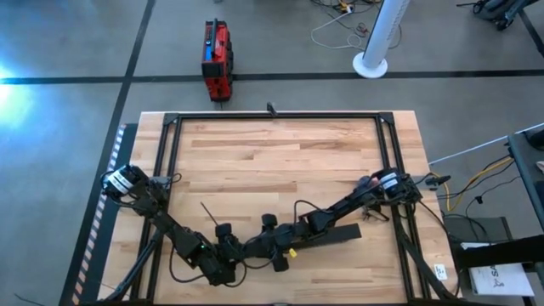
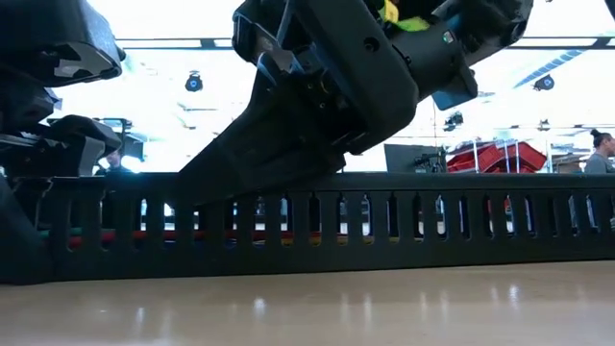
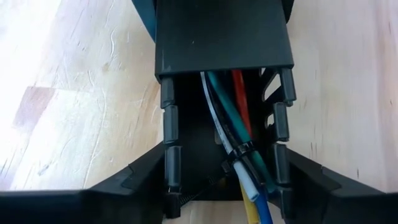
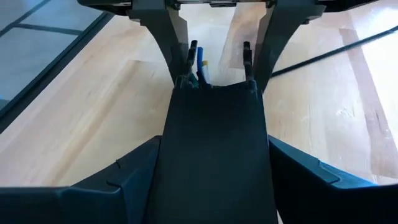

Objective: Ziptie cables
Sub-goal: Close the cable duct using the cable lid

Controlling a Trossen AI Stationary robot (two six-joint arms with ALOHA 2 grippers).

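- cables: bundled inside the slotted black duct. Long axis follows the duct; in the left wrist view white, green, red and dark wires emerge from under the duct lid, with blue and yellowish ends at the open end.
- A black ziptie wraps the bundle just short of the open end. Whether it is cinched can't be told.
- From above, the duct lies near the front of the wooden table, slightly right of centre, tilted a bit off the front edge. Cables are not visible there; the arms cover them.
- left gripper: fingers straddle the duct's open end, one outside each slotted wall and close against it. Looks like a clamp on the duct, not on the wires.
- right gripper: fingers either side of the lidded duct, close against its flanks. Blue wire tips show beyond the far end.
- Both arms meet at front centre and block most of the duct from above.
- A thin black strip sticks out by the left gripper.
- Low view: the duct's slotted wall spans the picture, coloured wire glimpsed through the slots, gripper bodies overhead. A person is cut off at the right edge.
- Off the table: a red case and a white fan base on the floor.
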